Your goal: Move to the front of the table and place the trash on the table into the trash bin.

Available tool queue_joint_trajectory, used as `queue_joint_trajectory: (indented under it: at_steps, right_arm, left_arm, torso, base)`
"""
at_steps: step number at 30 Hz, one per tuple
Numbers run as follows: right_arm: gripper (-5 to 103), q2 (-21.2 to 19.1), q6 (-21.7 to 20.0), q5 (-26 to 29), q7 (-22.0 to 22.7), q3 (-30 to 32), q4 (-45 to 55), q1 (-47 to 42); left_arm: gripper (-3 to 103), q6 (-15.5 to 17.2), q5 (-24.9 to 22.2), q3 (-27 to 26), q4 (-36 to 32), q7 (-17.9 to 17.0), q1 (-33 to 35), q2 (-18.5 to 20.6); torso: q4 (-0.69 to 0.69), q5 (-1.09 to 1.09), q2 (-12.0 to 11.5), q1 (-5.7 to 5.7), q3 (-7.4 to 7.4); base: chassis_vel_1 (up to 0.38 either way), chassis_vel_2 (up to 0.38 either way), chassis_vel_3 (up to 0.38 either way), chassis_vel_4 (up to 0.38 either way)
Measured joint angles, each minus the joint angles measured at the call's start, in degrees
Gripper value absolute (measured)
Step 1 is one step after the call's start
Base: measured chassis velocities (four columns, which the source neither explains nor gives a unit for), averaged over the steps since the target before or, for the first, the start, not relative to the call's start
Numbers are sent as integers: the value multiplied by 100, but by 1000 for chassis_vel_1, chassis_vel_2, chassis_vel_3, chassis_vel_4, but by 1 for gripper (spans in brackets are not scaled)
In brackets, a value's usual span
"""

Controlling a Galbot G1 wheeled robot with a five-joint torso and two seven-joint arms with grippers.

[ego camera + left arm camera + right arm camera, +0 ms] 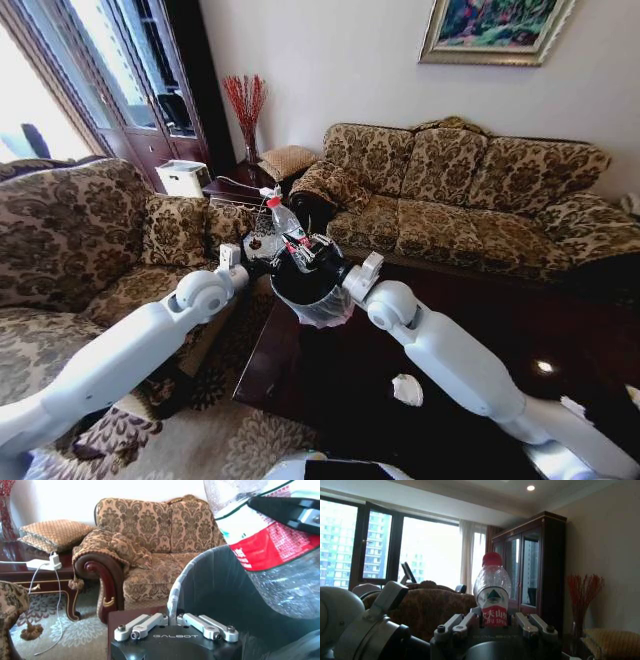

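both arms reach forward, left hand (175, 624) clamped, right hand (491, 621) opening.

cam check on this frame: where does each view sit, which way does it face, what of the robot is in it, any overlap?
Head view: on the head, looking forward and down at the table, both arms raised, the right gripper letting go of the bottle over the trash bin.
Left wrist view: behind the left gripper shut on the bin's rim, facing the sofa.
Right wrist view: behind the right gripper letting go of the bottle, facing the windows; left arm beside.
Shared: all three see the bottle.
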Motion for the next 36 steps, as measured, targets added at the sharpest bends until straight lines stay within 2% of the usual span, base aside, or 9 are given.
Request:
queue_joint_trajectory:
  at_steps: [4, 6, 9, 13, 14, 16, 23, 31, 36]
  right_arm:
    - [32, 55, 5, -101, -2, -37, -55, 28]
    - [32, 58, 7, -122, -2, -49, -63, 40]
    - [48, 154, 9, -142, -2, -189, -136, 180]
    - [59, 295, 12, -134, -10, -334, -239, 374]
    - [59, 295, 12, -134, -10, -334, -239, 374]
    - [75, 310, 13, -123, 5, -359, -238, 415]
    - [95, 272, 11, -96, 70, -346, -179, 392]
    - [100, 137, -109, 148, 416, -91, 178, 366]
    - [100, -334, -407, 315, 562, 548, 564, -105]
  left_arm:
    - [2, -1, 40, -164, -23, 14, 155, 36]
    - [2, -1, 40, -211, -34, 22, 192, 49]
    - [2, -2, 40, -695, -205, 44, 640, 193]
    - [2, -46, 83, -1135, -373, -21, 1085, 369]
    - [2, -46, 83, -1135, -373, -21, 1085, 369]
    - [2, -50, 88, -1166, -426, -52, 1144, 373]
    - [2, -56, 89, -1172, -462, -98, 1148, 368]
    - [2, -73, 335, -1204, -339, -102, 1177, 307]
    - [2, -144, 637, -1346, -150, -70, 1282, 206]
  torso:
    - [0, -1, 1, 0, 0]
    - [0, -1, 1, 0, 0]
    - [-6, -2, 0, 0, 0]
    - [5, 3, 1, -1, -1]
    - [5, 3, 1, -1, -1]
    - [3, -5, 1, -1, -1]
    - [-3, 3, 1, 0, 0]
    - [2, 0, 1, 0, -1]
    - [2, 3, 0, 1, 0]
  base:
    - [0, 0, 0, 0]
    - [0, 0, 0, 0]
    - [0, 0, 0, 0]
    - [0, 0, 0, 0]
    - [0, 0, 0, 0]
    - [0, 0, 0, 0]
    - [0, 0, 0, 0]
    - [0, 0, 0, 0]
    - [0, 0, 0, 0]
